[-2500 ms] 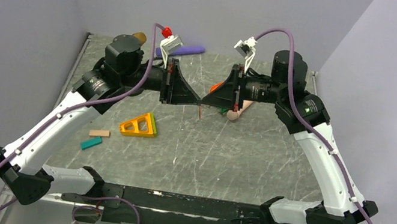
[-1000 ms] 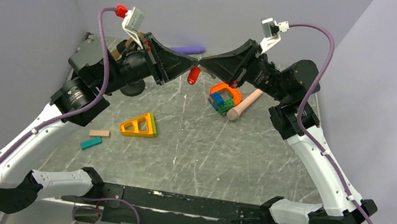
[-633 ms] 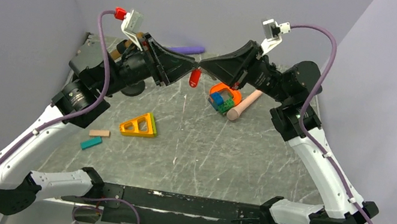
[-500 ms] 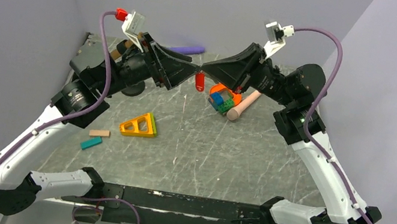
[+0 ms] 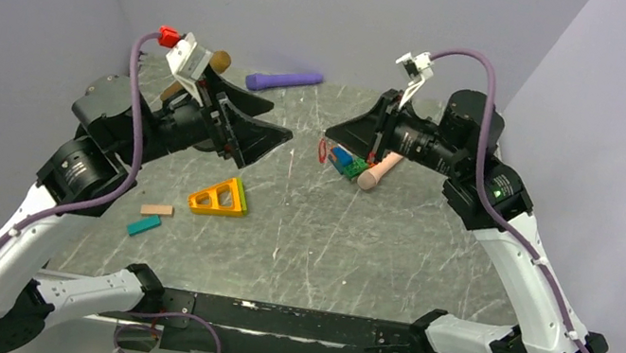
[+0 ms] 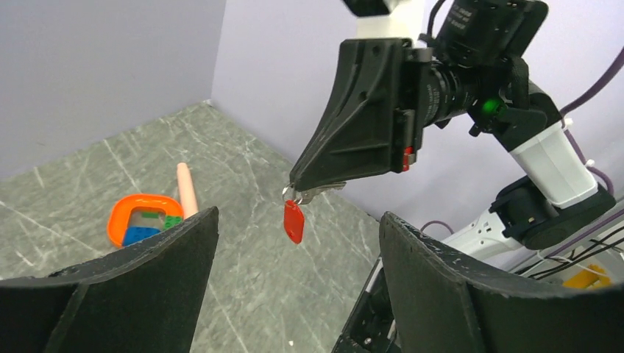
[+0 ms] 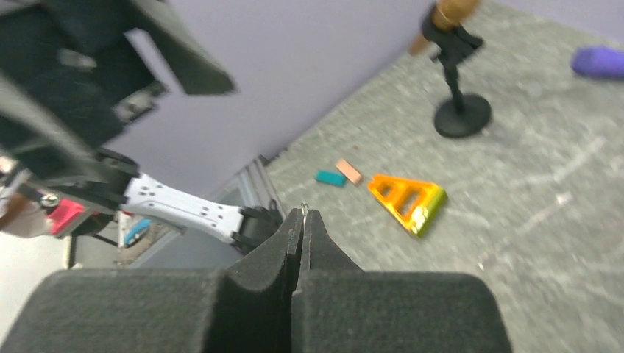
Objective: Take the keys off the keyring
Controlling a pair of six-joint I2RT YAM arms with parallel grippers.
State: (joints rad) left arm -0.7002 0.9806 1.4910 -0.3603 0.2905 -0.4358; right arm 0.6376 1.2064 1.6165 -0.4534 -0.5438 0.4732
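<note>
While left claw point(image 5: 282, 121) gapes empty, right claw point(image 7: 302, 218) pinches wire keyring point(image 6: 290, 193) — glossy red oval keys point(image 6: 293, 221) dangling.

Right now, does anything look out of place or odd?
The small red key dangles in mid-air from a metal ring pinched by the right gripper, above the table. The left gripper is open and empty. Nothing looks spilled or damaged.

left claw point(image 5: 270, 137) opened, pulled back; keys point(image 6: 293, 220) hang from right claw point(image 5: 328, 135) alone
</note>
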